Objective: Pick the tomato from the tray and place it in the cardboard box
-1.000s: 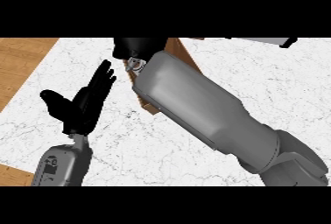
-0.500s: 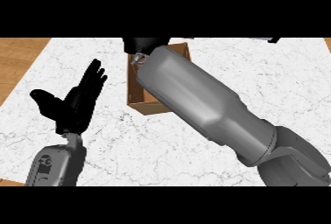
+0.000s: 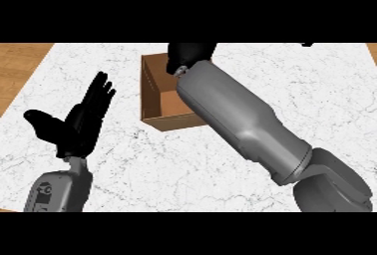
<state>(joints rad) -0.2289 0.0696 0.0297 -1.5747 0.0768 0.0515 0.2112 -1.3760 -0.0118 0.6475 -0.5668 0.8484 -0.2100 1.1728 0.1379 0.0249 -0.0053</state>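
An open cardboard box (image 3: 156,94) stands on the white marble counter (image 3: 147,164) at mid view. My right forearm (image 3: 236,119) lies across the box's right half and hides that side. The black right hand (image 3: 190,53) is above the box's far edge, at the top of the view, and its fingers are not readable. My left hand (image 3: 80,122) is held up at the left, open with straight fingers, well apart from the box. Neither the tomato nor the tray shows anywhere.
A brown wooden surface (image 3: 18,64) borders the counter at the far left and shows again at the top right corner (image 3: 370,50). Bare marble lies in front of the box and to its left.
The box now sits slightly further left and lower in the view, with its left wall and inside uncovered. The right forearm and hand stay over it. The left hand stays open at the left.
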